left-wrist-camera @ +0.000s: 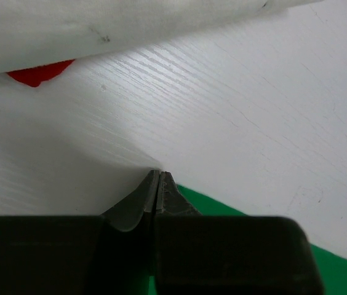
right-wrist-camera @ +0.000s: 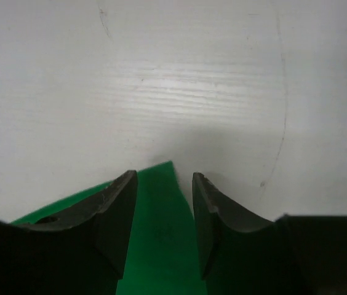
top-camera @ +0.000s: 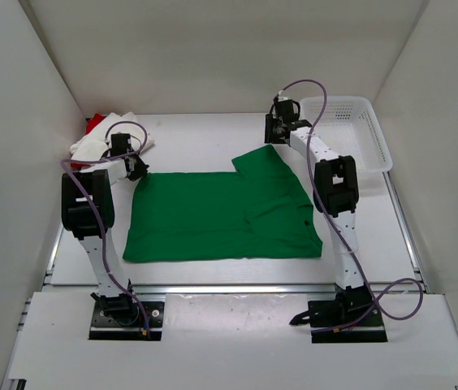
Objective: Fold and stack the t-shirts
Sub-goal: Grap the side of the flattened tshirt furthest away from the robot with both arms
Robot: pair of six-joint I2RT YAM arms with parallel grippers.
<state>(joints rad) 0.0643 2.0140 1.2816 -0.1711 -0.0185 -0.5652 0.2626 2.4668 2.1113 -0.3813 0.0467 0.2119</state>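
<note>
The green t-shirt (top-camera: 221, 215) lies partly folded in the middle of the table, one sleeve (top-camera: 255, 160) pointing to the back. My left gripper (top-camera: 136, 167) is at its back left corner. In the left wrist view that gripper (left-wrist-camera: 159, 174) is shut, its tips on the table against the green edge (left-wrist-camera: 241, 215), and no cloth shows between them. My right gripper (top-camera: 276, 130) is at the sleeve's far end. In the right wrist view it (right-wrist-camera: 164, 179) stands open over the sleeve's corner (right-wrist-camera: 158, 246), which lies loose between the fingers. The off-white t-shirt (top-camera: 99, 142) and red t-shirt (top-camera: 94, 123) are heaped at the back left.
A white mesh basket (top-camera: 351, 130) stands at the back right, close behind the right arm. White walls close the table in on three sides. The heap's off-white cloth (left-wrist-camera: 99, 24) and a red patch (left-wrist-camera: 38, 72) show just beyond the left gripper.
</note>
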